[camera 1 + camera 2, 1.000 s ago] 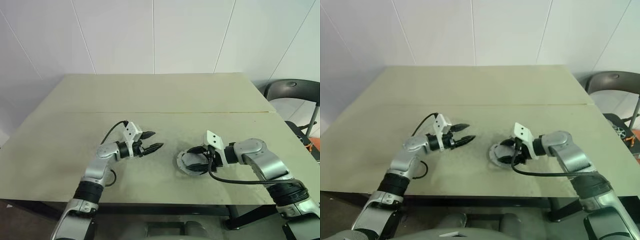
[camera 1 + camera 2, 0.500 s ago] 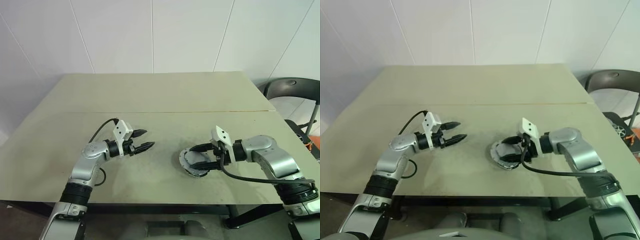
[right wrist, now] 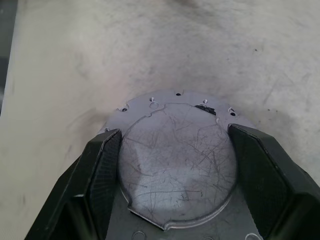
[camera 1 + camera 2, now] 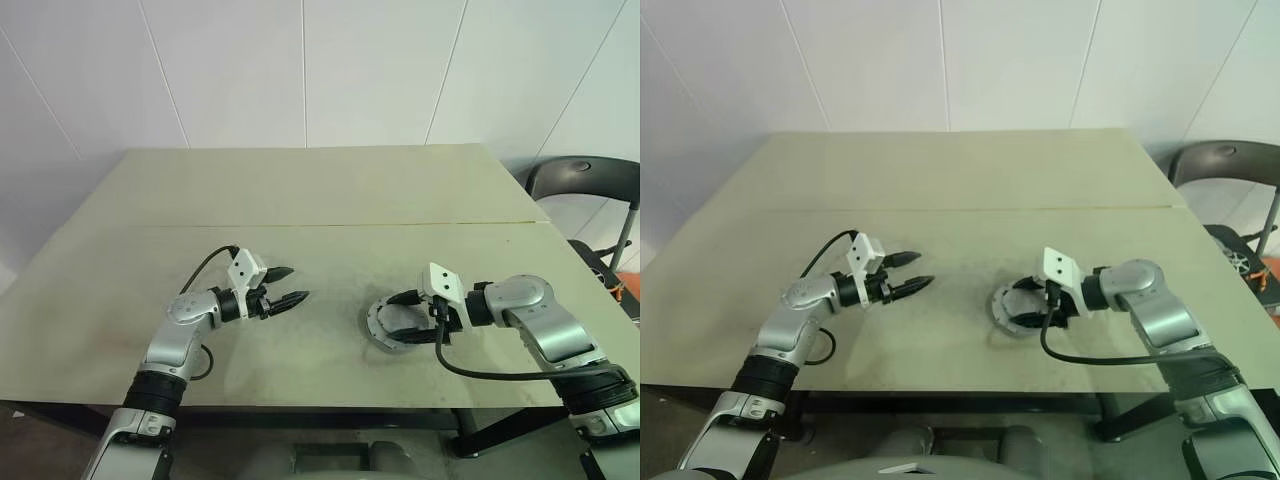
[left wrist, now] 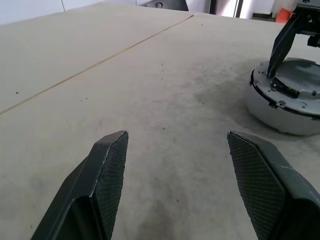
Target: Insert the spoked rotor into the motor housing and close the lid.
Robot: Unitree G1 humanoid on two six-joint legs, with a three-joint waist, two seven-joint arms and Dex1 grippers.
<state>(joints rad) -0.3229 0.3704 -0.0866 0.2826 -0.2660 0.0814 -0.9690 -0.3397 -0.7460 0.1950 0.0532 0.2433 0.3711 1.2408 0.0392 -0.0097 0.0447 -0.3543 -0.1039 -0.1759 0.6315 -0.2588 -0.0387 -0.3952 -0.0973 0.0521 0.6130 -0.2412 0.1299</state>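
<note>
The motor housing (image 4: 374, 325) is a short silver-grey puck right of the table's centre, also seen in the left wrist view (image 5: 287, 102). A scratched silver lid (image 3: 177, 160) lies on top of it. The spoked rotor is hidden. My right gripper (image 4: 395, 315) reaches over the housing from the right and is closed on the lid's raised centre. Its fingers (image 3: 102, 165) stand on either side of the lid's raised centre. My left gripper (image 4: 290, 284) hovers open and empty over bare table, well to the left of the housing, pointing toward it.
The beige table (image 4: 320, 190) has a seam (image 4: 330, 225) running across behind both grippers. A dark chair (image 4: 585, 180) stands off the table's far right corner. Black cables loop from both wrists. The front edge lies close behind the arms.
My left gripper has drawn back a little to the left, away from the housing. The right gripper stays over the lid with the same opening.
</note>
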